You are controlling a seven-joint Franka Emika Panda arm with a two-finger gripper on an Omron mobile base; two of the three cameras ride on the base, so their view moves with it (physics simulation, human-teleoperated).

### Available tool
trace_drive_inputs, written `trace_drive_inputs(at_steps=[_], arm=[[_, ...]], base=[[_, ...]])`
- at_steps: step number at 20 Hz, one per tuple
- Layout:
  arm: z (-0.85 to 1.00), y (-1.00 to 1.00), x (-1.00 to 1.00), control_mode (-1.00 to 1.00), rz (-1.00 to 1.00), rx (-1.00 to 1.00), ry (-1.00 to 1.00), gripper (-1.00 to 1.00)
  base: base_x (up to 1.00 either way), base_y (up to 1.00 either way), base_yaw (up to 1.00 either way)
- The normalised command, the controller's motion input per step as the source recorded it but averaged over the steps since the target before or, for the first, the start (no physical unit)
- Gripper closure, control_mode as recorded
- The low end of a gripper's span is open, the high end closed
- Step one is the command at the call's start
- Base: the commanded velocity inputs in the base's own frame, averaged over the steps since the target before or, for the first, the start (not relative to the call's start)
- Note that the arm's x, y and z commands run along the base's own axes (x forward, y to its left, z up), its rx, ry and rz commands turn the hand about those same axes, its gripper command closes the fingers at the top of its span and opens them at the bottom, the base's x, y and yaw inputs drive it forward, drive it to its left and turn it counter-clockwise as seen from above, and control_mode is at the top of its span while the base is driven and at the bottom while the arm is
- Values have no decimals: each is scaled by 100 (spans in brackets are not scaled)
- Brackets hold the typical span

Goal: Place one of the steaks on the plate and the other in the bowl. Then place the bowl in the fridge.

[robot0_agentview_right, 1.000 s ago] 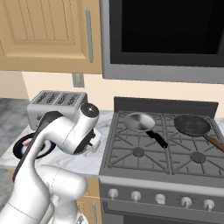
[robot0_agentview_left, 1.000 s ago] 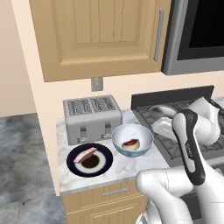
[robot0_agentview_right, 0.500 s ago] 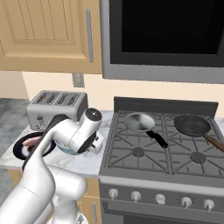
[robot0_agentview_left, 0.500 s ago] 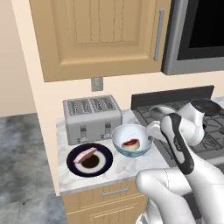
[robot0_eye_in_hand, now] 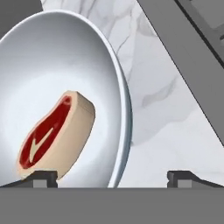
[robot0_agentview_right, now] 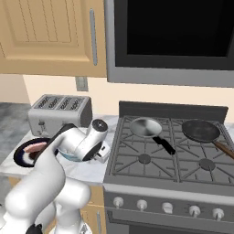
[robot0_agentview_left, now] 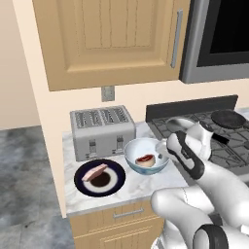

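The pale blue-white bowl (robot0_agentview_left: pixel 137 147) stands on the marble counter to the right of the plate, with the dark red steak (robot0_agentview_left: pixel 144 159) inside it. The pink steak (robot0_agentview_left: pixel 95 171) lies on the dark plate (robot0_agentview_left: pixel 113 183) at the counter's front left. My gripper (robot0_agentview_left: pixel 161 156) is open at the bowl's right rim. In the hand view the bowl's rim (robot0_eye_in_hand: pixel 124 127) runs between the two fingertips (robot0_eye_in_hand: pixel 43 176) of my gripper (robot0_eye_in_hand: pixel 113 177), and the red steak (robot0_eye_in_hand: pixel 54 133) lies just inside. The fridge is out of view.
A silver toaster (robot0_agentview_left: pixel 102 131) stands behind the plate and bowl. The stove (robot0_agentview_right: pixel 173 160) lies right of the bowl and carries a shallow silver pan (robot0_agentview_right: pixel 145 127) and a dark pan (robot0_agentview_right: pixel 201 130). Wooden cabinets and a microwave (robot0_agentview_right: pixel 173 36) hang overhead.
The hand has swung down and left from over the stove edge to the bowl's right rim. The jaws stayed open. Bowl, plate and steaks have not moved.
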Motion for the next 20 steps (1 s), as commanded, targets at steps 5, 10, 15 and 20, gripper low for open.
trace_drive_inputs(at_steps=[5,10,15,20], arm=[[-15,0,40,-100,-5,0,0,-100],[-14,0,10,-100,-3,0,0,100],[-1,0,-5,-100,0,0,1,100],[0,0,-34,-100,0,0,-8,100]], base=[[0,0,0],[0,0,0],[0,0,0],[0,0,0]])
